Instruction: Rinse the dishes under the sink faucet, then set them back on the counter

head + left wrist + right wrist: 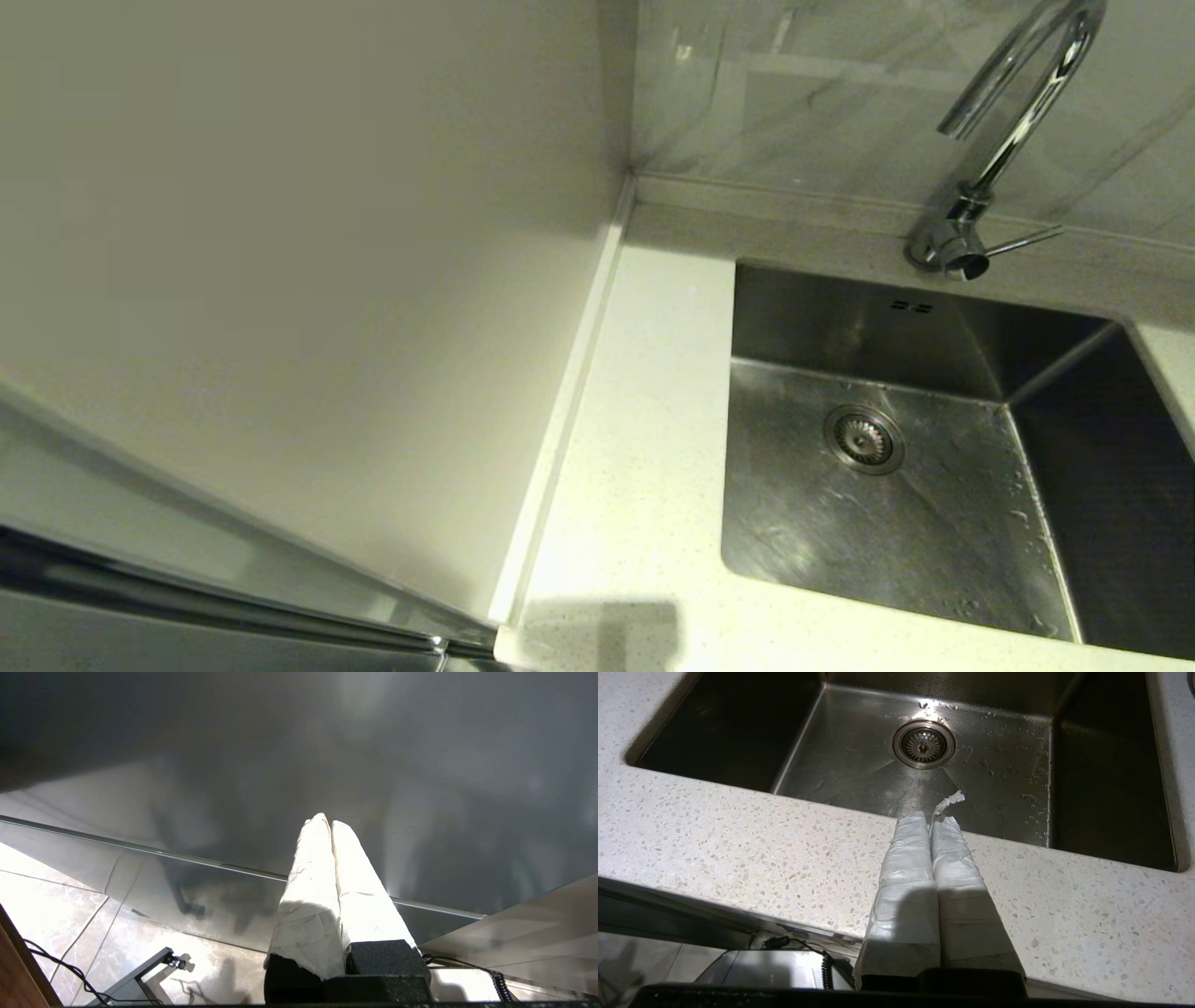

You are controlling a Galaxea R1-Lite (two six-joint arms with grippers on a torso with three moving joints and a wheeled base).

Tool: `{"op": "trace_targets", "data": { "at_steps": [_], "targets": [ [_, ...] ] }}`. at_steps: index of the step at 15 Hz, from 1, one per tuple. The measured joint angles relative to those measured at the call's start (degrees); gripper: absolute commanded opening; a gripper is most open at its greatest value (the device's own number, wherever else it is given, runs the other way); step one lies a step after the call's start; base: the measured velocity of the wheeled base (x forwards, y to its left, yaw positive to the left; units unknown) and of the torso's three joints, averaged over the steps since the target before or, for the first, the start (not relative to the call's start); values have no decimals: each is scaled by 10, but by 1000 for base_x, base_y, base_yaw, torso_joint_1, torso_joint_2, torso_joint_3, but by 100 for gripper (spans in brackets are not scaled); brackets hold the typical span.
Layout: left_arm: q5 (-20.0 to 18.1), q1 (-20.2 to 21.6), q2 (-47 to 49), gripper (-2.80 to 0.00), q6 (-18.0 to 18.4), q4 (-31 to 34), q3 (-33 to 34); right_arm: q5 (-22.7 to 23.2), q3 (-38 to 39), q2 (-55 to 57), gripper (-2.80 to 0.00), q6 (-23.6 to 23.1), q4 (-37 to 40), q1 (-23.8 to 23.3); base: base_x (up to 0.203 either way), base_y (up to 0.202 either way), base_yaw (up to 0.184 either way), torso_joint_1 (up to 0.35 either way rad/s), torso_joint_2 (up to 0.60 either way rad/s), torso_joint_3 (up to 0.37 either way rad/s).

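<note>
The steel sink (794, 532) lies at the right of the head view, its drain strainer (864, 439) bare and its floor wet. The chrome gooseneck faucet (1018, 121) rises behind it with its thin side lever (1022, 242) pointing right. No bowls show in any view. My right gripper (930, 820), wrapped in white tape, is shut and empty above the speckled counter (738, 844) at the sink's near edge, facing the drain (924, 745). My left gripper (326, 822) is shut and empty above counter height, facing a grey steel front panel (420, 788). Neither arm appears in the head view.
A plain cream wall panel (280, 280) fills the left of the head view, next to a narrow counter strip (644, 448). A marbled backsplash (794, 93) stands behind the faucet. Floor tiles (42, 905) and cables (65, 970) show under the left gripper.
</note>
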Motion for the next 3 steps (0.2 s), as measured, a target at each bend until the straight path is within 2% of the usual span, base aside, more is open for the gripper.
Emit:
{"op": "trace_targets", "data": {
  "at_steps": [3],
  "targets": [
    [0, 0, 0, -280, 0, 0, 0, 0, 0, 0, -280, 0, 0, 0, 0, 0, 0, 0, 0, 0]
  ]
}}
